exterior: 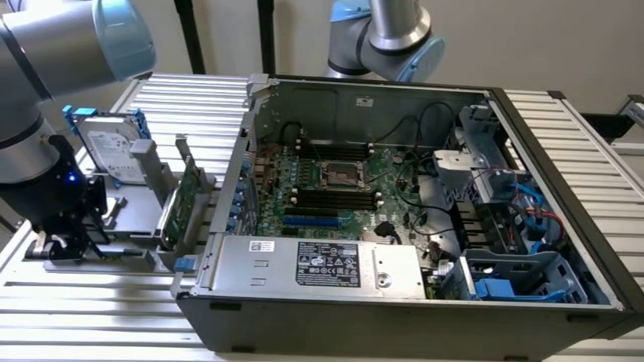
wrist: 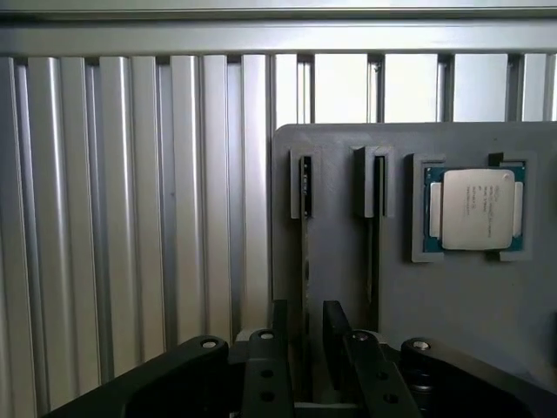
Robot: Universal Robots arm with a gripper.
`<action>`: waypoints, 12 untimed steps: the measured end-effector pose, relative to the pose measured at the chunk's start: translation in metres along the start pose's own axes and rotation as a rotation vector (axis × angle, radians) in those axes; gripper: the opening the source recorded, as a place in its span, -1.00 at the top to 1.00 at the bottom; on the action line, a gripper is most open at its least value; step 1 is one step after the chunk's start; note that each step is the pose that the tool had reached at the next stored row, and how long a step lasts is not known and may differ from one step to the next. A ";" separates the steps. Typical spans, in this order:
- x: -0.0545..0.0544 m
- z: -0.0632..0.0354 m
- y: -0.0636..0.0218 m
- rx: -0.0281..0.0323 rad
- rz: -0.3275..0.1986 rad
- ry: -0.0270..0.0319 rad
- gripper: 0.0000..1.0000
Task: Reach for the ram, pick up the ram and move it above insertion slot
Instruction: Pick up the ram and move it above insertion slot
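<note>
The ram [wrist: 305, 228] stands on edge in a slot of a grey holder [wrist: 339, 261], so I see it as a thin dark strip. My gripper [wrist: 306, 329] is open. One black finger [wrist: 279, 324] is on each side of the strip, with small gaps to it. In the exterior view the gripper [exterior: 59, 245] hangs low over the holder, at that view's left, outside the computer case. The insertion slot [exterior: 332, 198] is one of several long black sockets on the motherboard inside the open case, well off to the exterior view's right of the gripper.
A processor chip [wrist: 475, 209] lies in a pocket of the holder beside a second narrow slot [wrist: 374, 187]. A hard drive with blue rails [exterior: 105, 151] and a green card with a bracket [exterior: 181, 205] stand between gripper and case wall [exterior: 237, 173]. A power supply [exterior: 322, 264] fills the case's near side.
</note>
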State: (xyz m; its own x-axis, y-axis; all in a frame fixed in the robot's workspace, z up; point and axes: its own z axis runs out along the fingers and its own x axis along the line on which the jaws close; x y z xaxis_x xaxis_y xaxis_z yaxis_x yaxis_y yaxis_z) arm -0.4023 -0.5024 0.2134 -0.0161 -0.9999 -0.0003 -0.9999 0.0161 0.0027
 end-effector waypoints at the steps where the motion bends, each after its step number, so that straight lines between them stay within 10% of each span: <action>1: 0.000 0.0013 0.0000 0.0025 0.000 -0.0001 0.39; 12: 0.000 0.0116 0.0007 0.0080 0.000 -0.0001 0.39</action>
State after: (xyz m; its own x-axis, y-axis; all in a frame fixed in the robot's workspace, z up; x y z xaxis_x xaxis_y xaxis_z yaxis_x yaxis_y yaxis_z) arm -0.4030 -0.5024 0.2018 -0.0162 -0.9999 -0.0003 -0.9999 0.0162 -0.0053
